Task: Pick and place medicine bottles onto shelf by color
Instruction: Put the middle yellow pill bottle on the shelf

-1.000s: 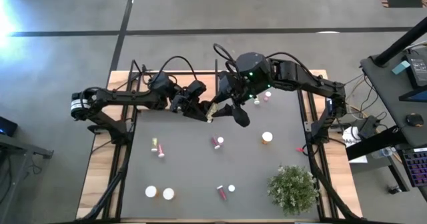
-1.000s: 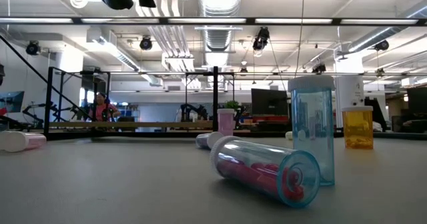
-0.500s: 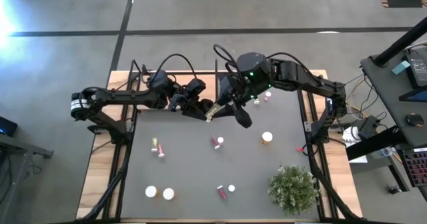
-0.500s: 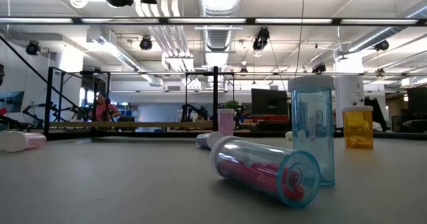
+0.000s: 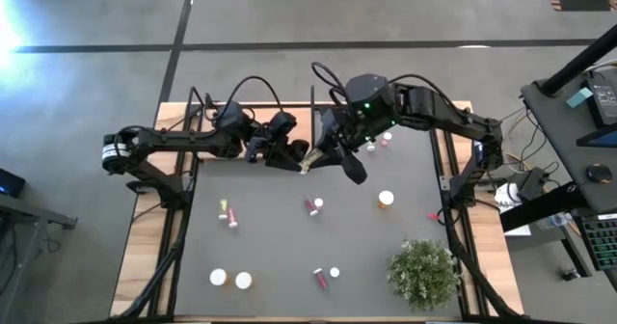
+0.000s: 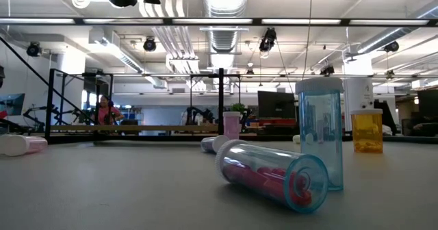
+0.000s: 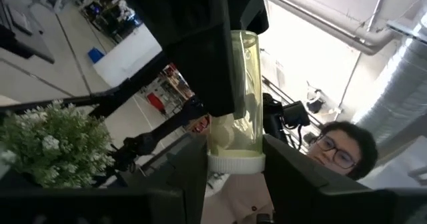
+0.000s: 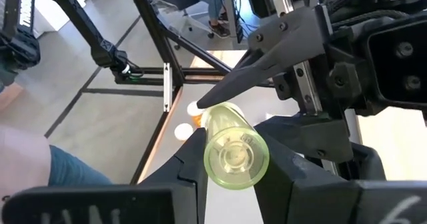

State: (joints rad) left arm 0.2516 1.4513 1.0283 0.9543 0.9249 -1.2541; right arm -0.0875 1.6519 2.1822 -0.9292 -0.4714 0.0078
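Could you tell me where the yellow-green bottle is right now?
The yellow-green bottle is above the table's far middle in the high view, clamped between the left pincer and right pincer.

Grey concrete floor (image 5: pixel 87 15) crossed by dark seam lines. Open ceiling with white ducts (image 6: pixel 226 1), pipes and hanging spot lamps (image 6: pixel 268 38). Desk (image 5: pixel 578 102) at the right with a keyboard. Black metal frame (image 6: pixel 75 100) in the hall, monitors (image 6: pixel 276 105) behind it.
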